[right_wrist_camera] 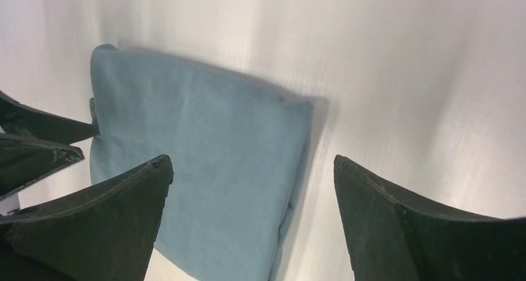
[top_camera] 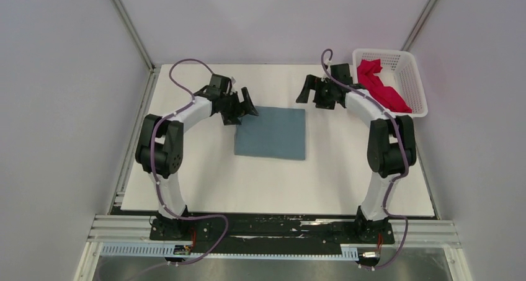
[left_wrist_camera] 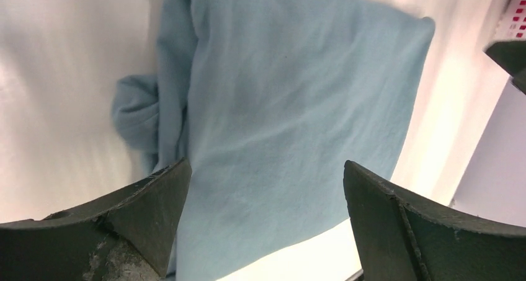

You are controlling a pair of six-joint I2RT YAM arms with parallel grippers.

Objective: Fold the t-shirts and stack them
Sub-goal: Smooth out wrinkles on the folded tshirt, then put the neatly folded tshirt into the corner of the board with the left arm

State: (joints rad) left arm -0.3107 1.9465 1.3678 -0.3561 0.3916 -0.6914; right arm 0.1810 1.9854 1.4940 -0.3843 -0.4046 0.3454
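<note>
Shirts as I see them from my station, starting at my left gripper: its jaws stand wide apart with nothing between them, and it sits over the far left corner of the blue shirt. I cannot tell whether a finger touches the cloth. Through the left wrist camera the blue cloth fills the gap between the fingers, and a bunched bit pokes out along one edge.

My right gripper is also spread wide and empty. It hangs near the blue shirt's far right corner, apart from it and facing the left gripper.

The blue shirt lies folded into a neat rectangle, flat on the middle of the white table. The pink shirt lies crumpled in the basket at the table's far right corner, just beside my right arm.
</note>
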